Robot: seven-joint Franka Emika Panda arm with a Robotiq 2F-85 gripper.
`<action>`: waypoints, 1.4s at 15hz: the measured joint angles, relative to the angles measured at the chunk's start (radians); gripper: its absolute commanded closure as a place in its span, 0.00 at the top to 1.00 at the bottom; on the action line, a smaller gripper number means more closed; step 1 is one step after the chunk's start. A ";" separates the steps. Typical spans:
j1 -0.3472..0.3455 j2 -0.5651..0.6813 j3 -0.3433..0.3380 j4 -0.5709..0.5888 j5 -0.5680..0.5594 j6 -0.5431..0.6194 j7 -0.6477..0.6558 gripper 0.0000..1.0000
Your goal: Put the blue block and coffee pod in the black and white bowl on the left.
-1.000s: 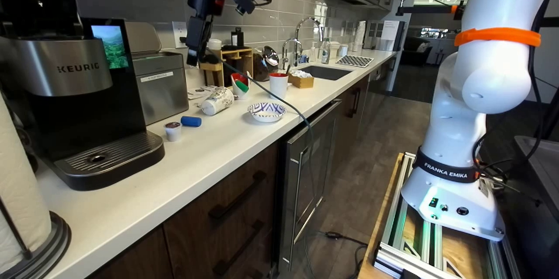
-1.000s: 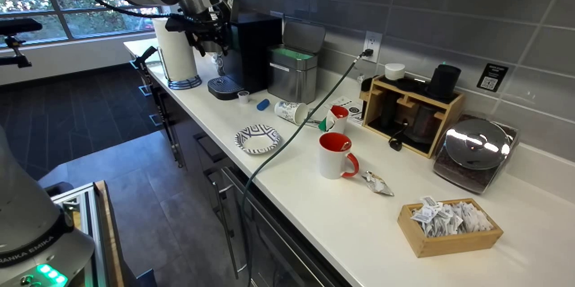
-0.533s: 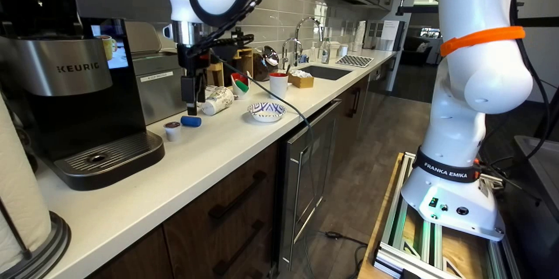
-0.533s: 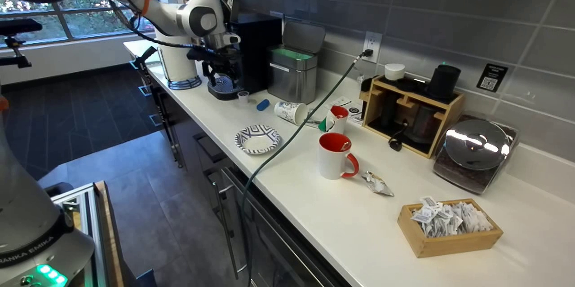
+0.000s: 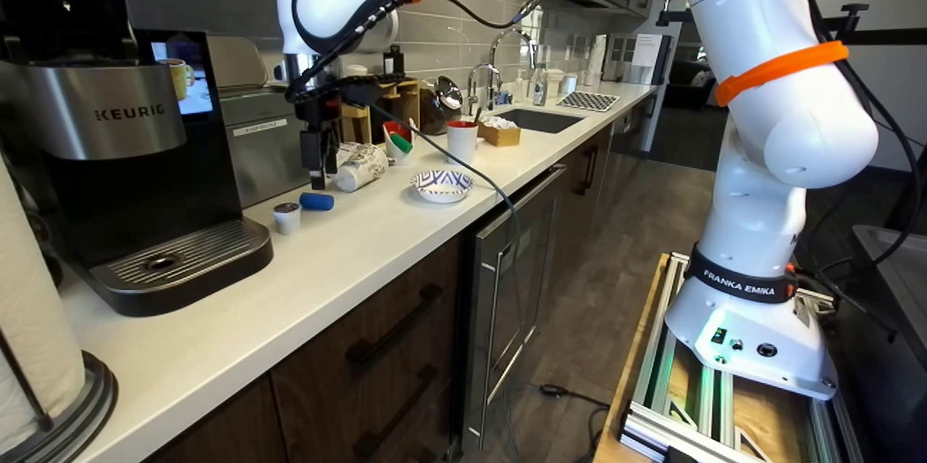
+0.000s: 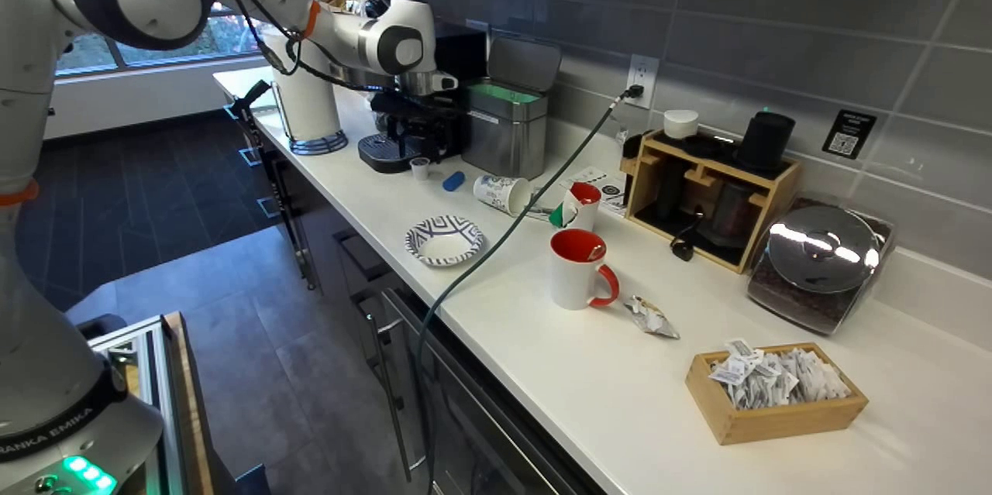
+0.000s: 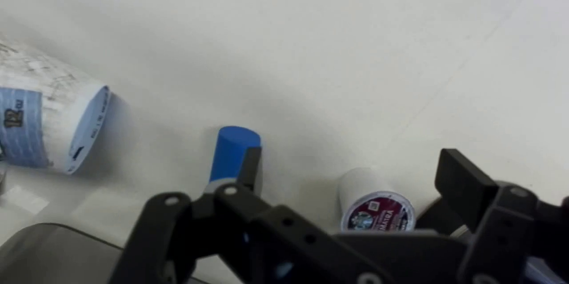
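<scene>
The white Franka arm (image 5: 818, 122) reaches across to the kitchen counter (image 5: 347, 253), and its gripper (image 7: 349, 166) hangs there with the fingers pointing down. In the wrist view I see these two fingers standing widely apart from each other. Below, the blue block (image 7: 229, 154), which has the form of a short cylinder, lies on its side on the counter; one finger hides a part of it. How high the fingertips are above it, I cannot tell. The coffee pod (image 5: 287, 220) stands upright near the block, without touching it, and in the wrist view its dark red label appears between the fingers. The black and white bowl (image 5: 442, 197), whose pattern looks rather dark blue in an exterior view, stands upright on the same counter, near to the front edge and well apart from both small things. A patterned paper cup (image 5: 362, 167) lies on its side not far from the block. Near the pod is the Keurig coffee machine (image 5: 140, 115), and behind the block there is a metal bin (image 6: 508, 139) with a raised lid.
</scene>
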 measured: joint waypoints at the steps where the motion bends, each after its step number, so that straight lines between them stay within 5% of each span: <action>1: -0.003 0.011 -0.002 0.022 0.000 -0.018 -0.014 1.00; 11: 0.022 0.054 -0.029 0.068 -0.020 0.036 0.054 0.99; 14: 0.026 0.093 -0.036 0.094 -0.020 0.037 0.070 0.86; 18: 0.023 0.149 -0.057 0.147 -0.020 0.037 0.083 0.83; 21: 0.019 0.182 -0.070 0.187 -0.019 0.037 0.087 0.60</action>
